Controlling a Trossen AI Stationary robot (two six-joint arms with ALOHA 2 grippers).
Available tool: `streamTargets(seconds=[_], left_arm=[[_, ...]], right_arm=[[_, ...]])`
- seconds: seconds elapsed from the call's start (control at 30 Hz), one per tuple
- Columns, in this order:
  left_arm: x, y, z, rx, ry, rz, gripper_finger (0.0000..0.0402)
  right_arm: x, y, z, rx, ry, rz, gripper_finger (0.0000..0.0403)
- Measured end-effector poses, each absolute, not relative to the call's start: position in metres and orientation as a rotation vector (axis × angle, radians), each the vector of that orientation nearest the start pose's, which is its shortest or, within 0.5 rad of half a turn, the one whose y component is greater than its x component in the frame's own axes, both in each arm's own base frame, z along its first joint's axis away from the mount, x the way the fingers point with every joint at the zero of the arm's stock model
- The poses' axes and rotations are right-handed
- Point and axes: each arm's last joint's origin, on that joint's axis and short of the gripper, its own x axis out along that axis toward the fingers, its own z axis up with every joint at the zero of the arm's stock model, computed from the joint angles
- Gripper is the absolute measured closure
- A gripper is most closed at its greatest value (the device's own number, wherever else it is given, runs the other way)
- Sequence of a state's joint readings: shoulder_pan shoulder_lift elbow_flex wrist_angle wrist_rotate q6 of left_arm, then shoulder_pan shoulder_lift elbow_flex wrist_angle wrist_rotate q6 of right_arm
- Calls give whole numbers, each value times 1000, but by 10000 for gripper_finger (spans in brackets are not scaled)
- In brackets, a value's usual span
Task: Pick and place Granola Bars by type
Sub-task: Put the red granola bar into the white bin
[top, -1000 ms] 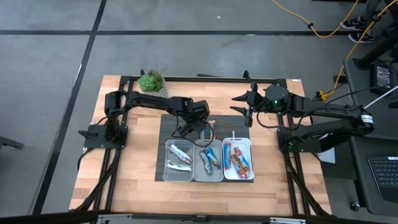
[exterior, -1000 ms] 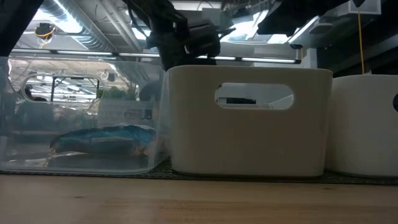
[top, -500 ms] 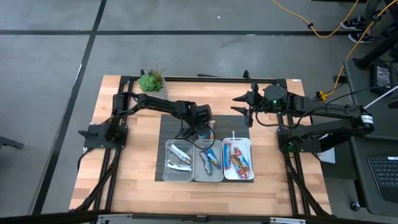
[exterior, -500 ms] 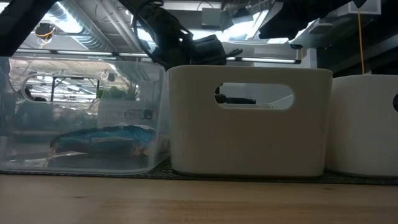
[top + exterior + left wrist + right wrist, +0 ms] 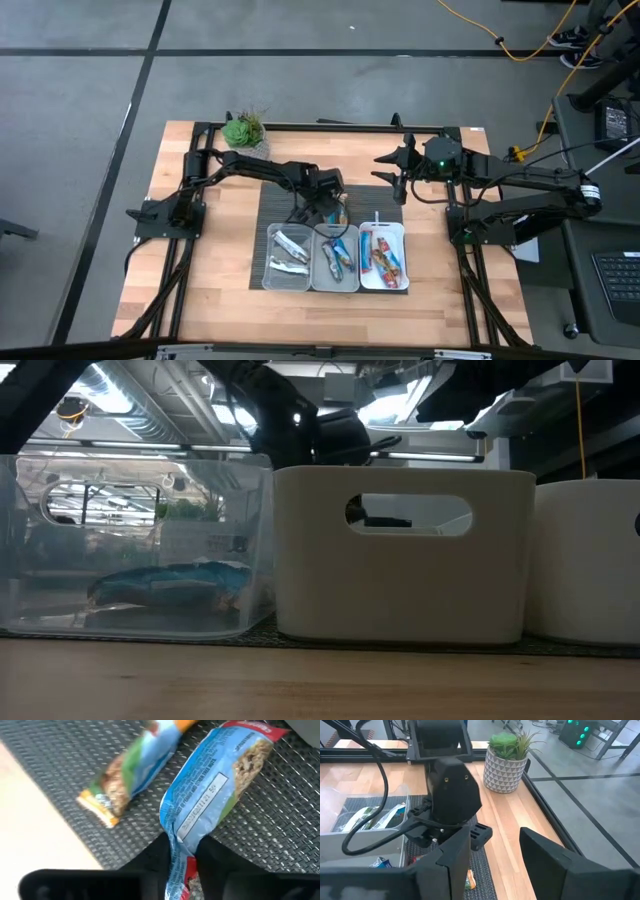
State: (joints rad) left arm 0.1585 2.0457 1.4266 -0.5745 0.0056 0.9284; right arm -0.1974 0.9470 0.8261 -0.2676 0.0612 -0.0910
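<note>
The left gripper (image 5: 181,851) is down on the dark mesh mat (image 5: 272,200), just behind the middle tray (image 5: 337,283) of the three trays. Its two fingers are closed on the end of a blue granola bar (image 5: 210,785); the wrapper edge is pinched between them and the rest of the bar lies on the mat. A second bar (image 5: 134,772), with a blue, green and orange wrapper, lies on the mat just beside the held one, not touching it as far as I can see.

The other granola bars are already in the trays. The clear tray (image 5: 268,270), left of the middle tray, holds silvery-white bars (image 5: 289,245). The middle tray holds blue bars (image 5: 336,254). The white tray (image 5: 403,262), right of the middle tray, holds red-orange bars (image 5: 384,253) and a blue one with red ends. In the low view one bluish wrapper (image 5: 165,582) lies on the bottom of the clear tray, but through the plastic I cannot be sure of its true colour.

The right gripper (image 5: 492,845) waits in the air behind the white tray, well apart from it, near the back edge of the table (image 5: 230,300). Its fingers stand apart and hold nothing. A small potted plant (image 5: 243,131) stands at the back left corner of the table, far behind the clear tray.
</note>
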Motion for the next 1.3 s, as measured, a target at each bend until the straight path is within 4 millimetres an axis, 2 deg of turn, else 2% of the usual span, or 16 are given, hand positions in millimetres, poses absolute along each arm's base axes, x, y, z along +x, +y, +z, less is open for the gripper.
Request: streamTargets(seconds=[0.3,0.47,0.63,0.77,0.83,0.93,1.07,1.17,1.3], left_arm=[[409,72,195,700,1257,-337,368],[398,77,226,630,1304,-258,370],[381,80,269,537,1220,-119,370],[366,78,306,462,1082,-12,373],[360,77,325,428,994,38,374],[354,74,347,398,872,95,375],[349,71,363,360,789,152,375],[347,72,366,352,775,205,376],[349,74,370,364,731,258,377]], right_arm=[[201,-42,311,-63,400,-237,229],[200,-42,308,-70,436,-231,229],[193,-40,309,-106,458,-220,229],[189,-39,312,-140,430,-217,229],[188,-40,305,-156,383,-220,229],[190,-40,282,-110,268,-209,229],[191,-40,263,-57,48,-224,229],[190,-40,268,-60,-80,-228,229],[191,-40,280,-79,-107,-229,229]])
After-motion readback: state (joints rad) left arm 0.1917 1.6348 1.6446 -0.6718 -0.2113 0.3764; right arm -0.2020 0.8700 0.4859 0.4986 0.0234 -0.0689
